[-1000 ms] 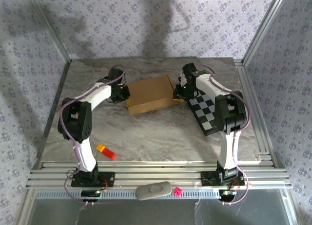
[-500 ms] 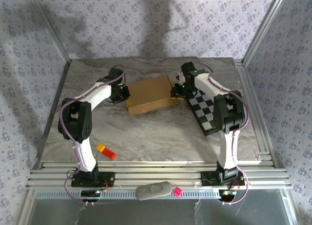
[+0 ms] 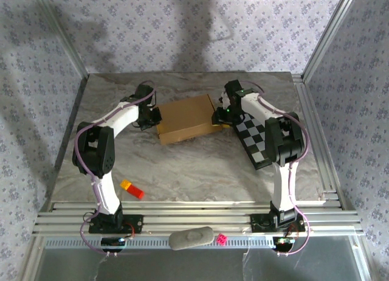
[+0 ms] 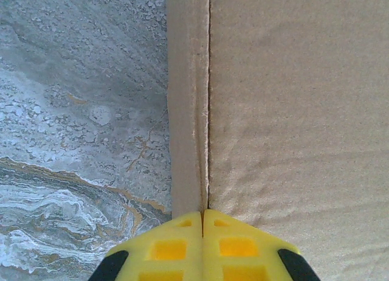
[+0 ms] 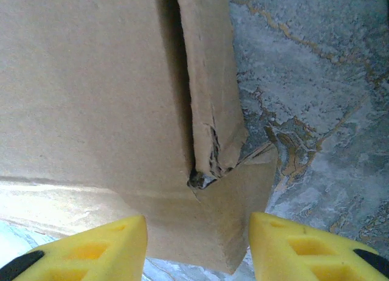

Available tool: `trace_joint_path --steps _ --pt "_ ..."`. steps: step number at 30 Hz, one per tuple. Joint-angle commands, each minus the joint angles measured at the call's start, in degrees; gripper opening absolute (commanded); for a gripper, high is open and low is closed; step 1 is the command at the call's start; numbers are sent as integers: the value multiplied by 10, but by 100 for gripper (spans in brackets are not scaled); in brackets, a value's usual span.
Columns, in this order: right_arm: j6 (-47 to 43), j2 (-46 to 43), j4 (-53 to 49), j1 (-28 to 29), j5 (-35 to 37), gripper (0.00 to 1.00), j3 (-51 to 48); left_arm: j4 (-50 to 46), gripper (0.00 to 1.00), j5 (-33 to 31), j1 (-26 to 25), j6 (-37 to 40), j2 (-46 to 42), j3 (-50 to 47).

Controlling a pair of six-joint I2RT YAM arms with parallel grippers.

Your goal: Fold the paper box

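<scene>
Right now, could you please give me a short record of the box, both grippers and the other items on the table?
paper box: brown, box-shaped, lying mid-table
left gripper: shut, tips at the seam along the box edge
right gripper: open, jaws either side of a ragged box corner
checkered board: right of the box
orange-red block: front left, beside the left arm

No text, label, brand, number or sign can be read in any of the views. The paper box shows plain brown cardboard without print. The checkered board, just to the right of it, carries black and white squares and no letters.
</scene>
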Motion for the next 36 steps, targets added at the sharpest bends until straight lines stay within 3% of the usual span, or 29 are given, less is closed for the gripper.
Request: trace_joint_path --steps 1,9,18,31,36 --pt "-7 -10 2 1 -5 49 -3 -40 0 -4 0 10 21 6" --pt "3 8 -3 7 -29 37 25 -43 0 -6 0 11 21 8" --pt "-4 2 -8 9 20 30 17 -42 0 -4 0 11 22 8" --pt "-14 -22 40 -4 58 27 -34 -54 0 -6 1 15 20 16" --pt "-14 -23 37 -6 51 27 -31 -110 33 -38 1 -15 -34 34"
